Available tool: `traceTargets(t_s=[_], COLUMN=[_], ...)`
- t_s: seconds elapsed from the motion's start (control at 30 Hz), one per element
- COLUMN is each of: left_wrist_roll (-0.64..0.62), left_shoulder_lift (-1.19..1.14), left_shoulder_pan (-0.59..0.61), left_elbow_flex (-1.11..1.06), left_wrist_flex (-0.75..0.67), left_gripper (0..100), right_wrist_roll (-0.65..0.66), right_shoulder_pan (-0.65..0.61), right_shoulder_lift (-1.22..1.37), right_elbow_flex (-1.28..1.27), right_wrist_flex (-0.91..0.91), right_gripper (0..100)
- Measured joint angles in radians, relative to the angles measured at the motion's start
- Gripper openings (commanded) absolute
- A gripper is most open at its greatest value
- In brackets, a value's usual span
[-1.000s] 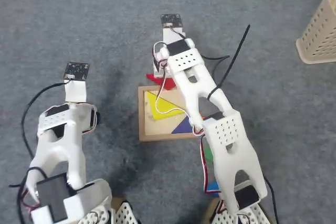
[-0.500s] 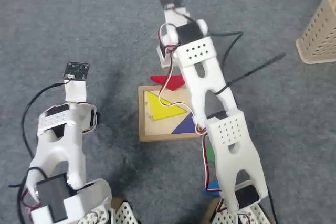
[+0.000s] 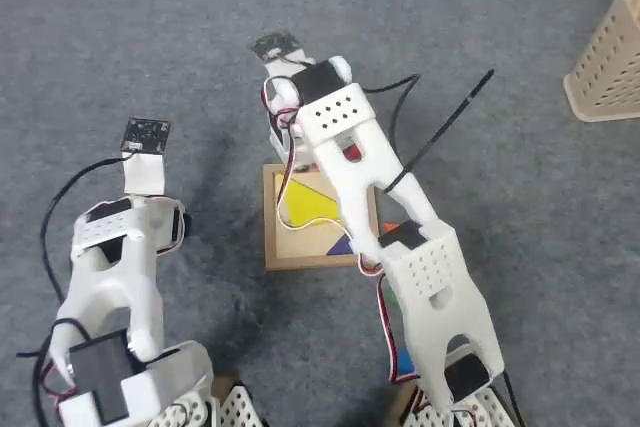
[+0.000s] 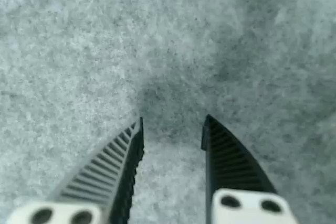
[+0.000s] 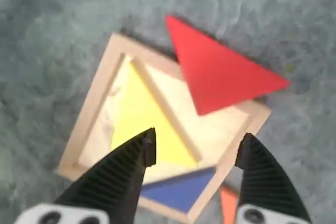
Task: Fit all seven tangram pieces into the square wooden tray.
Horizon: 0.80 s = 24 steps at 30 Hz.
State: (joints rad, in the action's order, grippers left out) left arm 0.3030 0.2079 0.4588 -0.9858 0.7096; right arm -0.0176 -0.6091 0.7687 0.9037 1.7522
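Hovering your right end effector, jaws apart, over the square wooden tray, line it up with the red triangle lying across the tray's rim, pinch its edges squarely, and turn it toward the bare gap beside the yellow triangle, while your left end effector rests with jaws apart on the table.

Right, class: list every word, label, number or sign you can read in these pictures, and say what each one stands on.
None can be read.
The wooden tray, yellow piece, red piece and blue piece are plain, with no print.
The small dark board on an arm may bear marks, but they are too small to read.
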Motion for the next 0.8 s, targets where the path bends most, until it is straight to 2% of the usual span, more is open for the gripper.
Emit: traceTargets(t_s=[0.1, 0.23, 0.57, 0.8], left_wrist_roll=[0.0, 0.0, 0.0, 0.0], left_shoulder_lift=[0.0, 0.0, 0.0, 0.0], left_shoulder_pan=[0.0, 0.0, 0.0, 0.0], left_elbow_flex=[0.0, 0.0, 0.0, 0.0], left_wrist_flex=[0.0, 0.0, 0.0, 0.0], left_gripper=[18, 18, 18, 18], right_wrist_roll=[0.0, -0.002, -0.014, -0.014], right_shoulder_pan=[-0.014, -0.028, -0.087, -0.087], right_shoulder_lift=[-0.055, -0.195, -0.695, -0.683], right_elbow_flex=[-0.114, -0.334, -1.278, -1.339], right_wrist_flex=[-0.018, -0.147, -0.779, -0.819], right_gripper=[24.3, 24.3, 24.0, 24.0])
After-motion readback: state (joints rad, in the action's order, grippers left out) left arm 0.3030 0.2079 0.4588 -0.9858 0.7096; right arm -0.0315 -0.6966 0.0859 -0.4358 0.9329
